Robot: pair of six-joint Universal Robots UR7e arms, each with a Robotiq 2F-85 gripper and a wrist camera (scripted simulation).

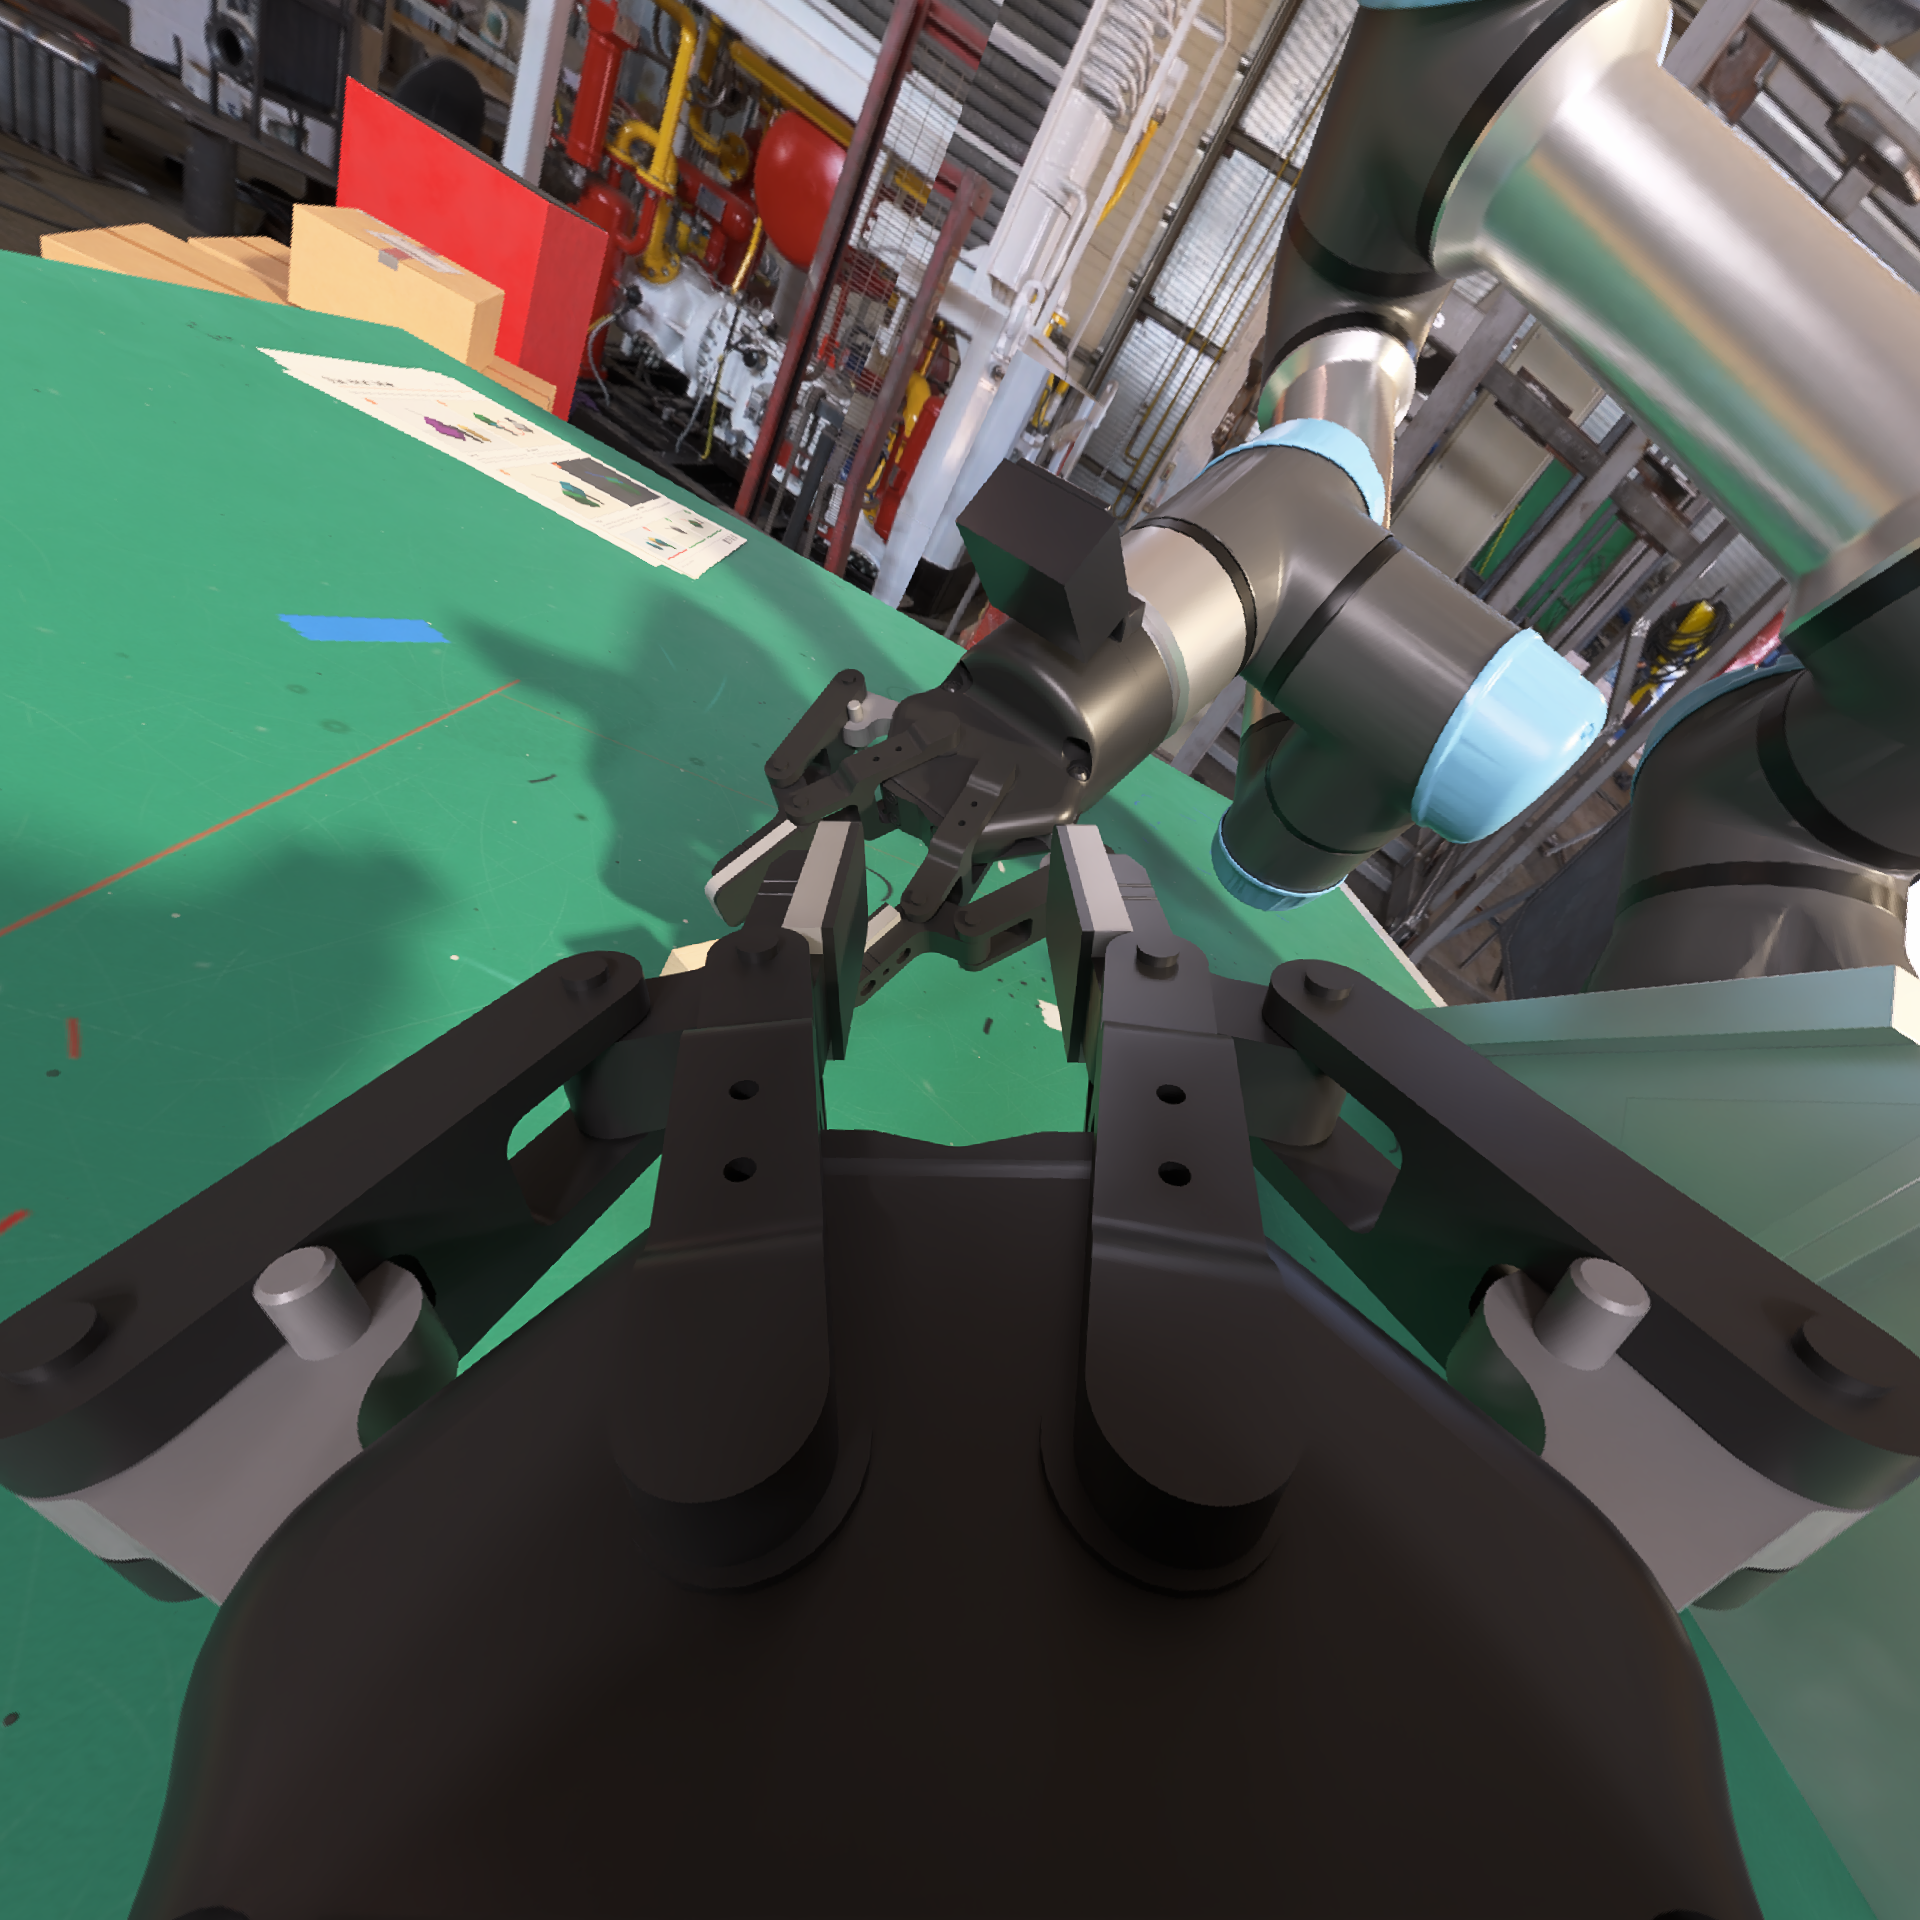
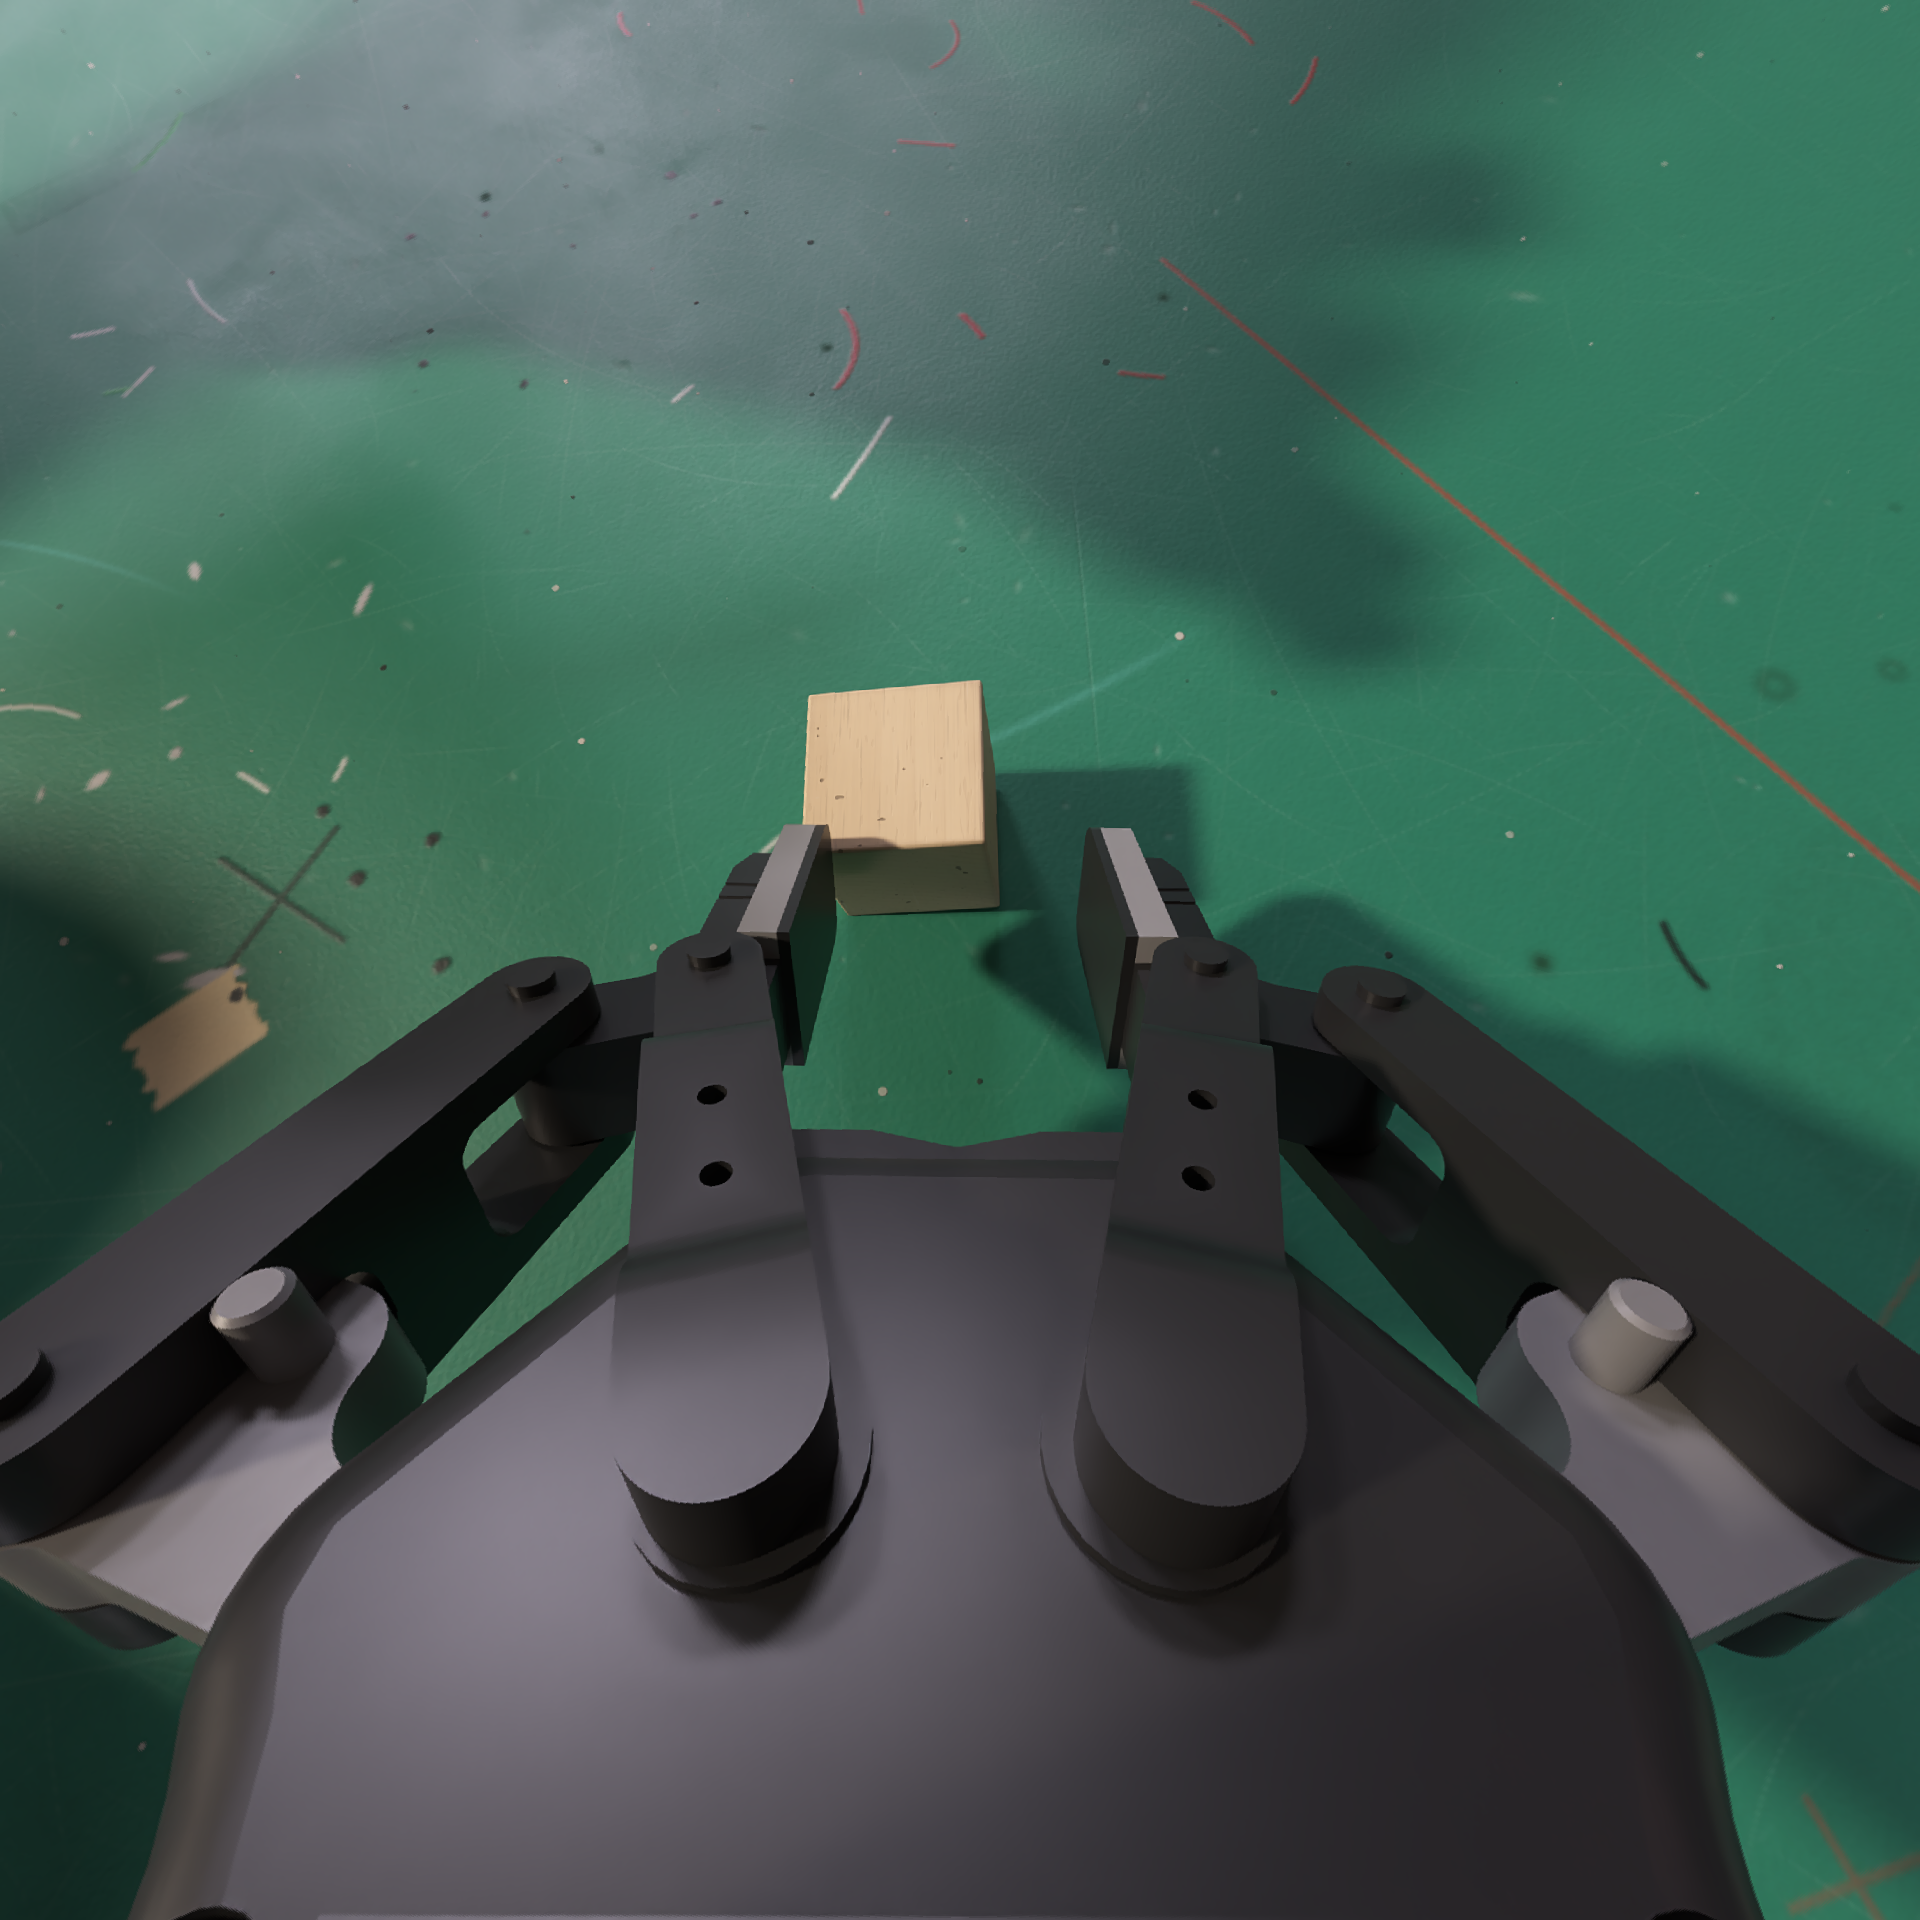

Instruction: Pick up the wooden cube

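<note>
Pale wood is what catches the eye: the wooden cube (image 2: 899, 795) sits flat on the green table (image 2: 1455, 831), untouched, with its own shadow falling off to one side. Over it hangs the right gripper (image 2: 956, 914), fingers spread wide and holding nothing, pointing down at the tabletop. The cube lies just ahead of the fingertips and a little toward one finger rather than centred in the gap, so I'd say the approach is nearly made but the grasp itself has not begun. Off to the side, the left gripper (image 1: 956, 935) also stands parted and empty above the table, looking across at the other arm; from there only a sliver of the pale block peeps out behind a finger. Nothing has been lifted yet. What is left, by my reckoning, is a small sideways nudge and a push forward so the block sits squarely between the pads, then closing on it and raising it clear. A scrap of tan tape (image 2: 197, 1039) lies well apart.
</note>
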